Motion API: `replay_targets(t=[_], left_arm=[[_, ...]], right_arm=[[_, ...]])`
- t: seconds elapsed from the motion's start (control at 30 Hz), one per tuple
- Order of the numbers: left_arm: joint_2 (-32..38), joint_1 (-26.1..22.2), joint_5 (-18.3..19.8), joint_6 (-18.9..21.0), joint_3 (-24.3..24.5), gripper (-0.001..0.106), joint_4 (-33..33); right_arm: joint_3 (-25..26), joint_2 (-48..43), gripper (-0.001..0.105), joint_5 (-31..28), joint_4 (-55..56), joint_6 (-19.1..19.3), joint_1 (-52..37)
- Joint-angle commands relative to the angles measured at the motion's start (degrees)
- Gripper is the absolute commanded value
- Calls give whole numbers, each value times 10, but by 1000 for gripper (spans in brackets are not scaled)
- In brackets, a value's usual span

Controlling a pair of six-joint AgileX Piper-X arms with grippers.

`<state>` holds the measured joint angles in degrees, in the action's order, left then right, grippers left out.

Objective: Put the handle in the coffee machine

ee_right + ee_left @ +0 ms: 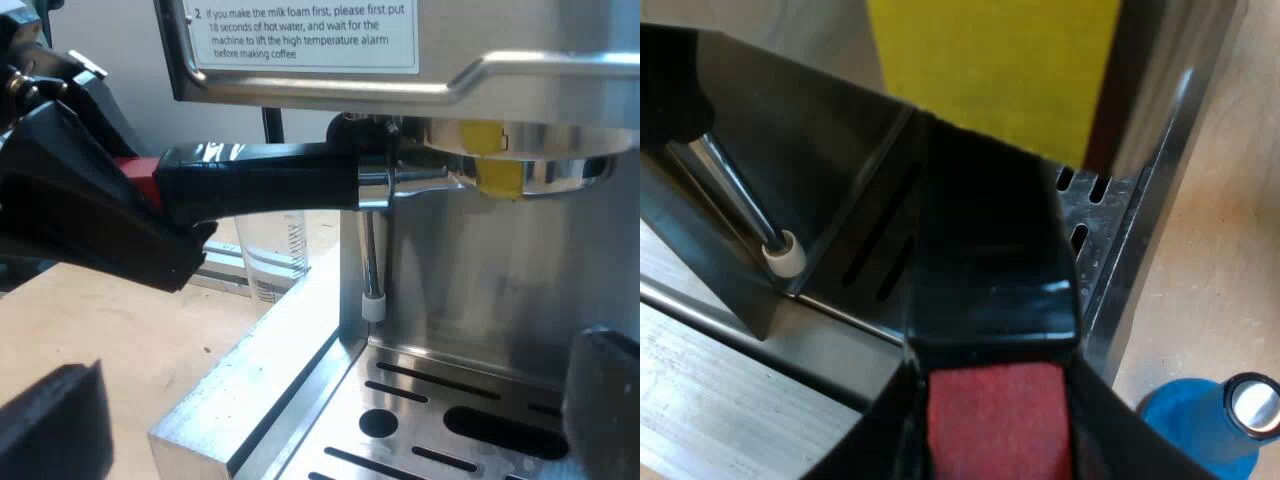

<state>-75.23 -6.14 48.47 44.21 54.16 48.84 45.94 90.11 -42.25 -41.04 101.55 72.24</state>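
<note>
Left gripper (pixel 1000 445): fingers pinch the holder's dark handle (pixel 260 180) at its red end (pixel 998 415). Holder's metal head (pixel 540 172) sits up under the espresso machine (pixel 480 290) front, above the drip tray (pixel 450 400). Right gripper (pixel 330 420): fingers spread, empty. Blue tamper (pixel 1200 425) on desk (pixel 1210 250) beside machine.

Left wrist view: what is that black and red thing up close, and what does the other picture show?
Each camera rides on one arm's wrist. In the left wrist view, the left gripper is shut on the red-ended dark handle of the metal holder, over the drip tray of the espresso machine; a blue tamper stands on the wooden surface beside the machine. The right wrist view looks from the side: the holder's metal end is against the machine's front, a measuring glass stands beyond the handle, and the right gripper is open.
</note>
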Motion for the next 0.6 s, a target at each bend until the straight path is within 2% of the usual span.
replay_targets(t=[0.03, 0.13, 0.2, 0.6], left_arm=[[18, -1, 102, 10, 18, 1, -39], [18, -1, 102, 10, 18, 1, -39], [18, -1, 102, 10, 18, 1, -39], [18, -1, 102, 10, 18, 1, -37]], right_arm=[[4, 6, 72, -4, -3, 7, -1], [4, 25, 53, -4, -3, 7, -1], [4, 40, 48, -4, -3, 7, -1], [8, 122, 48, -21, -136, 7, -37]])
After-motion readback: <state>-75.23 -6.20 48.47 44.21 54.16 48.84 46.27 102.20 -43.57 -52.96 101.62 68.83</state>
